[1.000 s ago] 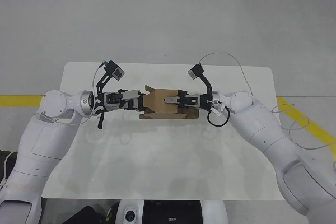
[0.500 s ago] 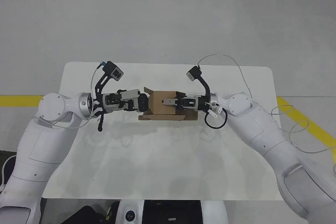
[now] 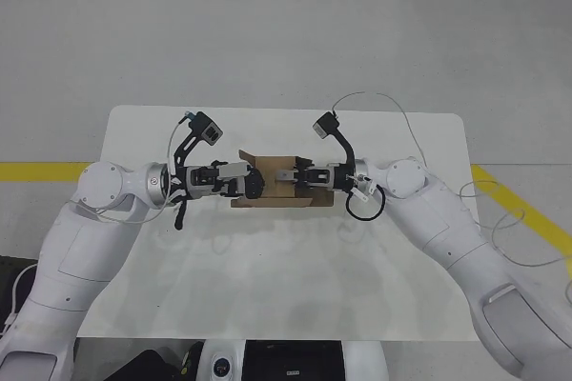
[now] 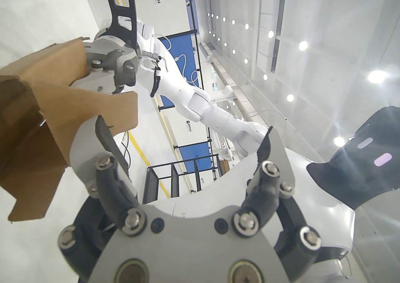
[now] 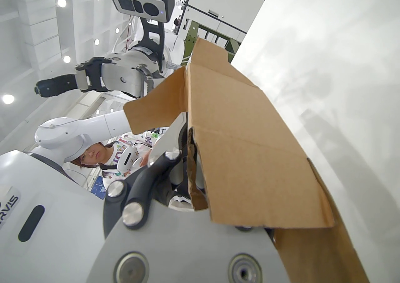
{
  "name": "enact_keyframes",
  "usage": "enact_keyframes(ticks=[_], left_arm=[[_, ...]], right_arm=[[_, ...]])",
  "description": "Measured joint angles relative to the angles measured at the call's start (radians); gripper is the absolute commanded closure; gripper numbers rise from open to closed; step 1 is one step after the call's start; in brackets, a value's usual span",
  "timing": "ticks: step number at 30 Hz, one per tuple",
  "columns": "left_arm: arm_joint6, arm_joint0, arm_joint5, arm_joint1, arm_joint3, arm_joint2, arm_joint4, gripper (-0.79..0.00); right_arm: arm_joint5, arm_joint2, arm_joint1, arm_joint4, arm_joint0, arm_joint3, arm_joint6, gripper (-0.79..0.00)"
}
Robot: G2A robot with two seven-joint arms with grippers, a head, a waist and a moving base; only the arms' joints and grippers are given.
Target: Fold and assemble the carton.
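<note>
Left wrist view shows the left gripper (image 4: 184,131) with jaws spread wide, one just beside a loose flap (image 4: 120,112) at the carton's (image 4: 37,103) open end, gripping nothing. At the carton's opposite end the right gripper (image 3: 288,175) is clamped on a wall. The table (image 3: 267,286) lies beneath the carton. The risk, as I judge it, is that pushing the flap twists the half-formed carton in that single grip, or buckles the flap off its crease.

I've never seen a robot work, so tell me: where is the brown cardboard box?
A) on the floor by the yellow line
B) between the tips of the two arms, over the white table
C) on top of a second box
B: the cardboard box sits between the left gripper and the right gripper, with the white table beneath.
</note>
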Motion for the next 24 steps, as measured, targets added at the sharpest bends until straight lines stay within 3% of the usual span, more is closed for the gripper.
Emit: enact_keyframes(ticks=[24], left_arm=[[0.005, 0.002, 0.015, -0.007, 0.009, -0.003, 0.054, -0.785]], right_arm=[[0.039, 0.062, -0.019, -0.023, -0.03, -0.047, 0.059, 0.0]])
